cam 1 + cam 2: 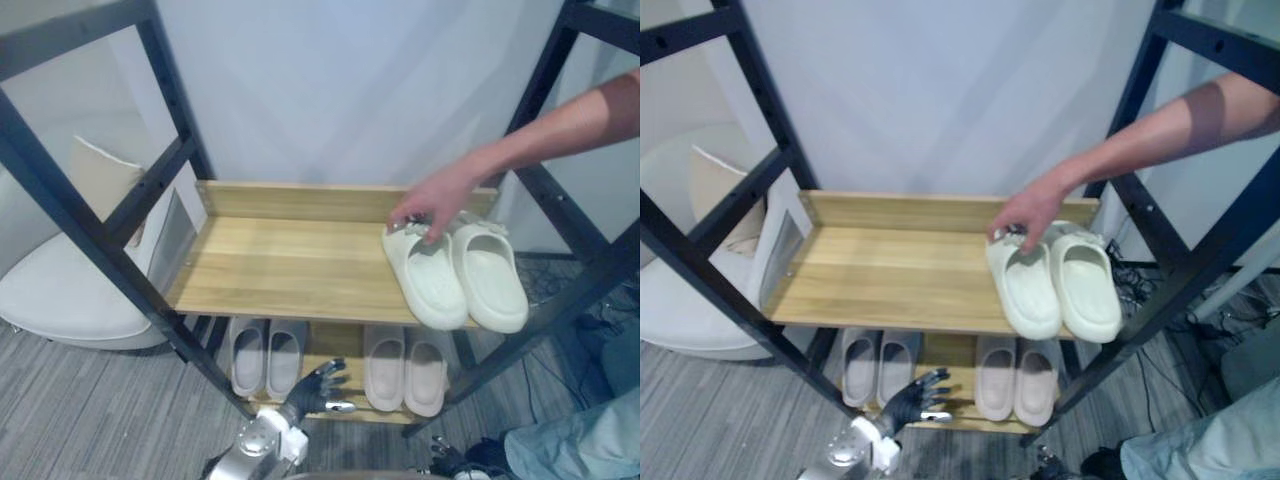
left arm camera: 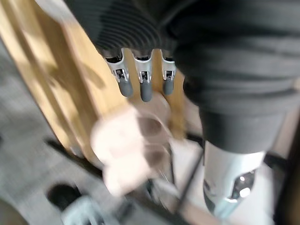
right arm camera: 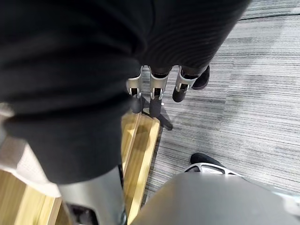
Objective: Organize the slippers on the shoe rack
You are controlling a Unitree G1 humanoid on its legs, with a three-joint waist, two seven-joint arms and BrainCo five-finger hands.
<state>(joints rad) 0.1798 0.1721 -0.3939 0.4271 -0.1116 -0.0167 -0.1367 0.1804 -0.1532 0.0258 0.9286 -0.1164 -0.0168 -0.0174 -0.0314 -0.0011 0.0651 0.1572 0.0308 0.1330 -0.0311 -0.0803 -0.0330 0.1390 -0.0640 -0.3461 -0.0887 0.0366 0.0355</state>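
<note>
**Three pairs shelved, little left to straighten**

Lower left, a grey pair [image 1: 266, 356] sits on the bottom shelf [image 1: 347, 345]. My left hand [image 1: 318, 388] hangs just before it, fingers loosely spread, empty. A second pale pair [image 1: 405, 368] lies alongside. Upper right, a person's hand [image 1: 432, 205] touches the cream slippers [image 1: 455, 275] on the top shelf [image 1: 290, 265], which are possibly overhanging its edge. My right hand [image 3: 157, 91] is straight-fingered, empty.
</note>
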